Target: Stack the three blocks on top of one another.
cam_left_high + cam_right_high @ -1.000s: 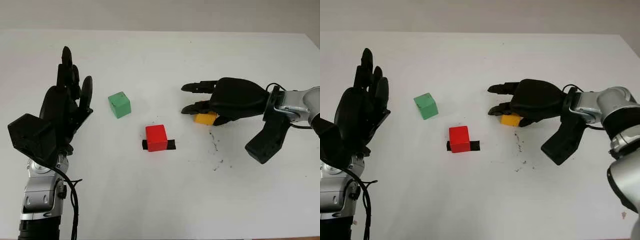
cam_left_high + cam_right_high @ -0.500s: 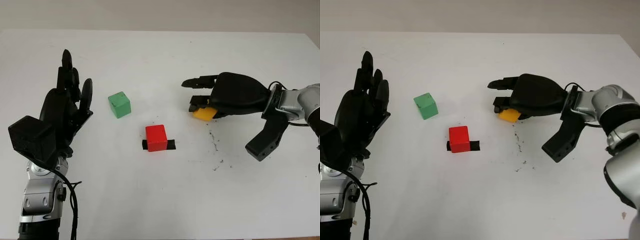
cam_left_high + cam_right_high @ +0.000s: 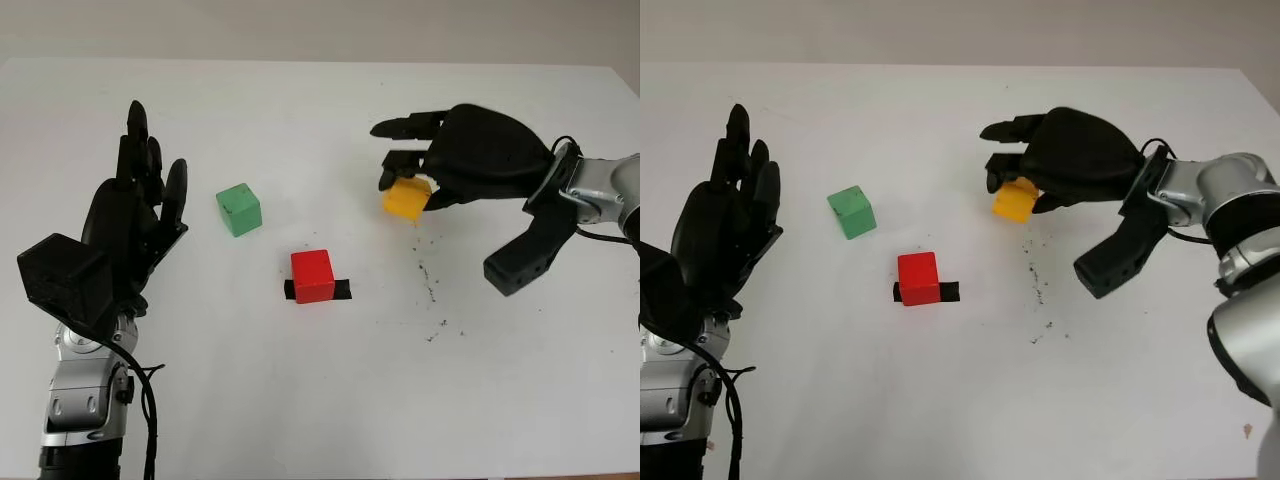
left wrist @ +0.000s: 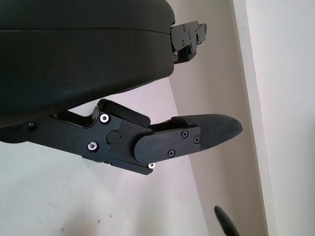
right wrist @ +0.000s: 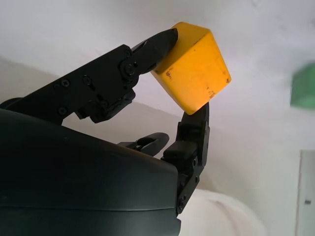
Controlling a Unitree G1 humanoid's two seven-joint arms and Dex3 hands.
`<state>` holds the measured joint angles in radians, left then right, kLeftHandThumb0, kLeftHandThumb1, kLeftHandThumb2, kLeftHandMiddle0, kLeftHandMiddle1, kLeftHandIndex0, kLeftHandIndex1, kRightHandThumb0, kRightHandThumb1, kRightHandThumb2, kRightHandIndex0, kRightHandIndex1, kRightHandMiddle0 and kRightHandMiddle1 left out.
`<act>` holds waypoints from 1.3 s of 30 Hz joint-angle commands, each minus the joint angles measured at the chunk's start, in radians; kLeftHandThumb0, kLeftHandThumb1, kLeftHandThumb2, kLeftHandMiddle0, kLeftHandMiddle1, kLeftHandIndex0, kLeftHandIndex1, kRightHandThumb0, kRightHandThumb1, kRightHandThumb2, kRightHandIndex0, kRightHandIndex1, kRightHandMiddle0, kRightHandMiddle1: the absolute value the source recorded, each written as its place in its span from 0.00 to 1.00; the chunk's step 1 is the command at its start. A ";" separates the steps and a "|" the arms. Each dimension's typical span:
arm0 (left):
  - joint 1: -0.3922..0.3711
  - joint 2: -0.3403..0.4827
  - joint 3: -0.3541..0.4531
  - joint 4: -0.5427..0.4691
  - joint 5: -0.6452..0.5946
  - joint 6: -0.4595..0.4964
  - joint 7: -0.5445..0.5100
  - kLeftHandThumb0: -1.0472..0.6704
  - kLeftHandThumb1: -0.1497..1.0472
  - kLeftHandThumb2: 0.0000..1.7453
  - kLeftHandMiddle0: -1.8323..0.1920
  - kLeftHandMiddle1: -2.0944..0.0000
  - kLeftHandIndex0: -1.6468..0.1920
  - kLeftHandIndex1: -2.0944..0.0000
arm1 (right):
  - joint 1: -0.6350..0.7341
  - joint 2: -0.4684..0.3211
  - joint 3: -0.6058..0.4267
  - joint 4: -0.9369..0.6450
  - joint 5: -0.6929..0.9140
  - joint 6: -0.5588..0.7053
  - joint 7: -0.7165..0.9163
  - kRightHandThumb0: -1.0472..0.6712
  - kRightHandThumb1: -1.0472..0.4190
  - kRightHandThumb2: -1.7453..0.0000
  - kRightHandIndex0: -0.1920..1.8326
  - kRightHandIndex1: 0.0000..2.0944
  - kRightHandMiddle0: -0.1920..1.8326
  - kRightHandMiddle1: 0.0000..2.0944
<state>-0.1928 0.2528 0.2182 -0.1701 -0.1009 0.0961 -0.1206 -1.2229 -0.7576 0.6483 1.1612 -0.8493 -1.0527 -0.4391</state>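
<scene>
1. So since a second ago my right hand has pinched up the yellow block and lifted it off the tabletop; before, it was sitting flat under my palm, a bit lower in the frame.
2. Right hand's now in the upper right of the head views, fingers closed around the yellow block. From the wrist cam you can see one fingertip on the block's top edge and another finger pressing it from below, block tilted between them.
3. Red block sits dead centre of the frame on a strip of black tape, well apart from the yellow one, down and to its left.
4. Green block is up and left of the red one, near but not touching.
5. My left hand hasn't really budged: open, holding nothing, at the left side of the frame, just left of the green block.
6. Some dark specks on the tabletop below the right hand.
</scene>
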 commanded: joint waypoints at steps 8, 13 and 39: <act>0.013 -0.005 -0.007 -0.016 0.003 -0.013 0.005 0.23 1.00 0.33 1.00 0.98 1.00 1.00 | 0.197 0.075 -0.298 -0.390 0.710 0.335 0.845 0.46 0.09 0.96 0.27 0.00 0.31 0.62; 0.019 -0.010 -0.011 -0.028 0.017 0.001 0.024 0.23 1.00 0.33 0.99 0.98 1.00 1.00 | 0.278 0.084 -0.381 -0.617 0.777 0.581 0.990 0.45 0.07 0.96 0.24 0.00 0.27 0.65; 0.047 -0.033 -0.026 -0.075 0.026 0.014 0.051 0.24 1.00 0.33 1.00 0.98 1.00 0.99 | 0.592 0.294 -0.554 -1.323 0.947 1.627 1.034 0.38 0.03 0.96 0.17 0.00 0.15 0.82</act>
<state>-0.1550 0.2254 0.1983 -0.2284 -0.0787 0.1180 -0.0713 -0.6514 -0.4764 0.1179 -0.1209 0.0830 0.5565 0.6100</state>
